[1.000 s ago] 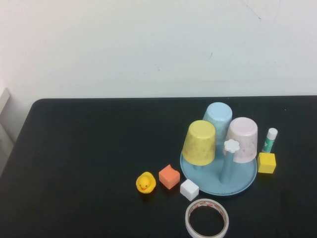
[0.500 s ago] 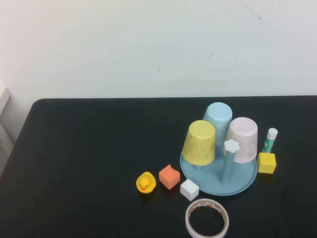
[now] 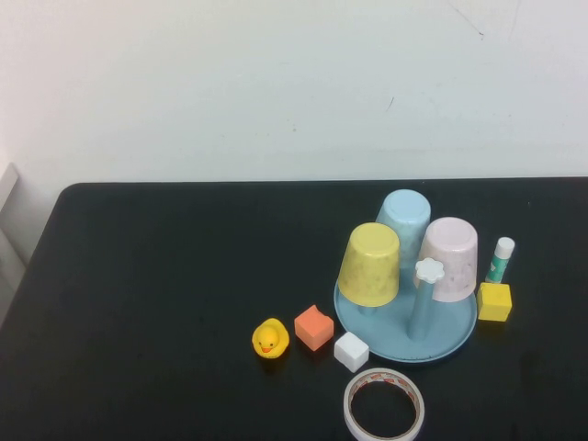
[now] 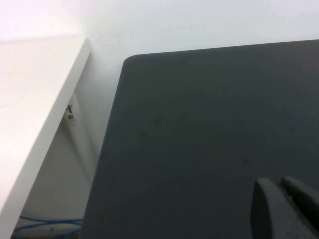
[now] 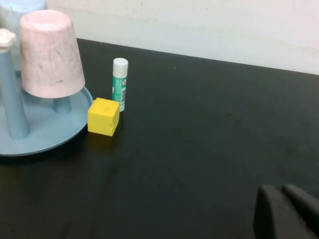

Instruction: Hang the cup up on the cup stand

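Observation:
The yellow cup (image 3: 369,265) hangs upside down on a post of the light blue cup stand (image 3: 455,333) at the table's right. A light blue cup (image 3: 404,215) and a pale pink cup (image 3: 448,257) hang on other posts; one post with a white flower knob (image 3: 429,270) is bare. The pink cup (image 5: 50,55) and stand (image 5: 50,130) show in the right wrist view. My left gripper (image 4: 280,185) is shut and empty over the bare left end of the table. My right gripper (image 5: 282,191) is shut and empty, right of the stand. Neither arm shows in the high view.
In front of the stand lie a yellow duck (image 3: 270,338), an orange cube (image 3: 313,327), a white cube (image 3: 351,351) and a tape roll (image 3: 384,405). A yellow cube (image 3: 494,301) and a glue stick (image 3: 501,259) stand to its right. A white shelf (image 4: 35,109) flanks the table's left edge.

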`<control>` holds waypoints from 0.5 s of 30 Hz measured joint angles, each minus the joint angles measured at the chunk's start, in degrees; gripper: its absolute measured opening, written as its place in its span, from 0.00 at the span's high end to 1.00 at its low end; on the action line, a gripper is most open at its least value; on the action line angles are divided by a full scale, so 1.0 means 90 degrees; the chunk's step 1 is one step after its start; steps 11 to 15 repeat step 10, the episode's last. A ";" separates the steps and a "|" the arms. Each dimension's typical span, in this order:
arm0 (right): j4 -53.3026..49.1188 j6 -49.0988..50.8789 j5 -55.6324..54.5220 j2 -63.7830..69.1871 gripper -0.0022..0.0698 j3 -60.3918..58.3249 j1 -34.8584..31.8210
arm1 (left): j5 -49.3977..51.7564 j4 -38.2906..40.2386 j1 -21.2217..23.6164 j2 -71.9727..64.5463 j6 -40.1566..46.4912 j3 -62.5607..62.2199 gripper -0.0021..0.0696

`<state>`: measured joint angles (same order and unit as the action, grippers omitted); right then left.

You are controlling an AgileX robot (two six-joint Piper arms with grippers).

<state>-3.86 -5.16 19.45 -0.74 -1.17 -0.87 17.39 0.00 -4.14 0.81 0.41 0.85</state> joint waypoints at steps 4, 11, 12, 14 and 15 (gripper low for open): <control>0.0000 0.0000 0.0000 0.0000 0.97 0.0000 0.0000 | 0.0000 0.0000 -0.0042 0.0000 0.0014 0.0004 0.97; 0.0000 0.0000 0.0000 0.0000 0.97 0.0000 0.0000 | 0.0013 0.0000 -0.0042 0.0000 0.0040 0.0004 0.97; 0.0000 0.0000 0.0000 0.0000 0.97 0.0000 0.0000 | 0.0013 0.0000 -0.0042 0.0000 0.0040 0.0004 0.97; 0.0000 0.0000 0.0000 0.0000 0.97 0.0000 0.0000 | 0.0013 0.0000 -0.0042 0.0000 0.0040 0.0004 0.97; 0.0000 0.0000 0.0000 0.0000 0.97 0.0000 0.0000 | 0.0013 0.0000 -0.0042 0.0000 0.0040 0.0004 0.97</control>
